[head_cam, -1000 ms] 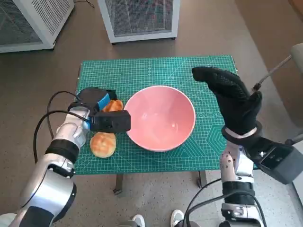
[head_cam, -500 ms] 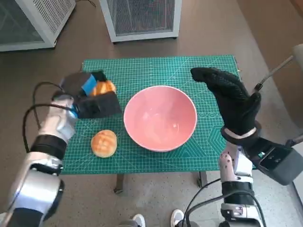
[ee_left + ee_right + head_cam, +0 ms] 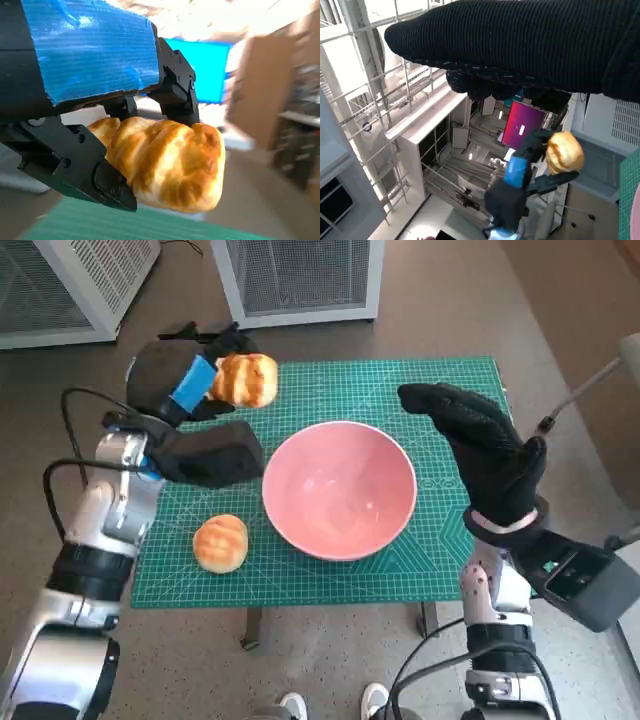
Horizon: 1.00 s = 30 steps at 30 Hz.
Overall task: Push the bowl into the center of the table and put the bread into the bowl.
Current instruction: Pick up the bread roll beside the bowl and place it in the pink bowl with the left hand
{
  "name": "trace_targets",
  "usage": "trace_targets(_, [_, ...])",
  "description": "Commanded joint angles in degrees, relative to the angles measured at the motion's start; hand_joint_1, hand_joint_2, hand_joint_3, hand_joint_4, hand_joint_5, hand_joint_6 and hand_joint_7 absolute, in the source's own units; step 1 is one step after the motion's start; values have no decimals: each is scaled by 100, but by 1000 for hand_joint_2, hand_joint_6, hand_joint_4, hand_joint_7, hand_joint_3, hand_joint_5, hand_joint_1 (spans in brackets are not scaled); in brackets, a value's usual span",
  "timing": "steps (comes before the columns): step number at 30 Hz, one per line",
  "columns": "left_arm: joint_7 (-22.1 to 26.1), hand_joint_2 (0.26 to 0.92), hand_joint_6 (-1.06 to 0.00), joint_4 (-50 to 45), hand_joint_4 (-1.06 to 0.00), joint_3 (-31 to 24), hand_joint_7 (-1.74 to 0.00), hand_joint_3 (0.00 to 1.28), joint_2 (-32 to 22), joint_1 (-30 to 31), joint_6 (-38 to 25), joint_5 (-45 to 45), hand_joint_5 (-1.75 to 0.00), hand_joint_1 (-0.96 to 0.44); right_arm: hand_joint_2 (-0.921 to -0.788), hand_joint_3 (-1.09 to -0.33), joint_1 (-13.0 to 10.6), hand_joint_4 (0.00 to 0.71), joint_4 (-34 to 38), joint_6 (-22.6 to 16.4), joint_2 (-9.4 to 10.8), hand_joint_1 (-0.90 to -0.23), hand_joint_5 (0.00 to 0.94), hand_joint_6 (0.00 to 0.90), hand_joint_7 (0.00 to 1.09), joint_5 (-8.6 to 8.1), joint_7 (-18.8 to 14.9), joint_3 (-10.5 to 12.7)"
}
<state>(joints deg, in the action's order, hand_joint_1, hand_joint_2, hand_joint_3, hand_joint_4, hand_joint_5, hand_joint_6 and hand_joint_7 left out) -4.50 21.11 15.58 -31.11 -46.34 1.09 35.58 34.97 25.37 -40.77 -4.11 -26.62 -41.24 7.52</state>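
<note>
Over the last second the left hand has lifted one bread roll off the green surface and carried it up and away from the robot. A second ago it was closed on the roll low beside the bowl's rim; now it holds the roll in the air above the far left part of the surface. The pick appears done, leaving the carry and the drop.

The pink bowl sits empty near the middle of the surface, unmoved across the frames. It lies to the right of the held roll and nearer the robot. The left wrist view shows black fingers clamped on the roll from above and below.

A second roll lies on the surface, left of the bowl. The right hand hovers beside the bowl's right rim, fingers extended, holding nothing.
</note>
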Motion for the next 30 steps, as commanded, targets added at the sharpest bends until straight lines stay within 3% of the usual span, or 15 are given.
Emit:
trace_targets(1, [397,919,-664,-1905,-749,70,-1171,27,86,658,65,130,-1057,1,-921,-617,-157,304,-30,114,-3,-592,0,-1,704,86,-59,-88])
trace_targets(14, [692,920,-656,-1797,-739,708,-1128,32,426,898,608,574,-1118,1,-921,-617,-312,294,-282,314,-61,-591,0,-1,712,-1,-69,-110])
trace_targets(24, [744,914,-679,-1376,-760,873,-1041,29,712,936,927,653,-1164,1,-921,-608,-411,298,-360,354,-87,-592,2,-1,696,-59,-100,-59])
trace_targets(28, [996,919,-515,-1461,-622,825,-1256,148,805,1098,755,561,-1253,1,-921,-604,-434,299,-349,337,-97,-588,3,-1,680,-70,-122,-30])
trace_targets(29, [1077,896,-452,-1514,-542,815,-1144,153,815,1147,687,553,-1128,-7,-921,-603,-439,300,-349,333,-99,-586,3,-1,677,-72,-127,-24])
trace_targets(30, [1226,870,-405,-1616,-481,819,-898,143,809,1205,548,588,-840,-17,-921,-603,-440,300,-349,330,-100,-585,3,-1,672,-70,-126,-17])
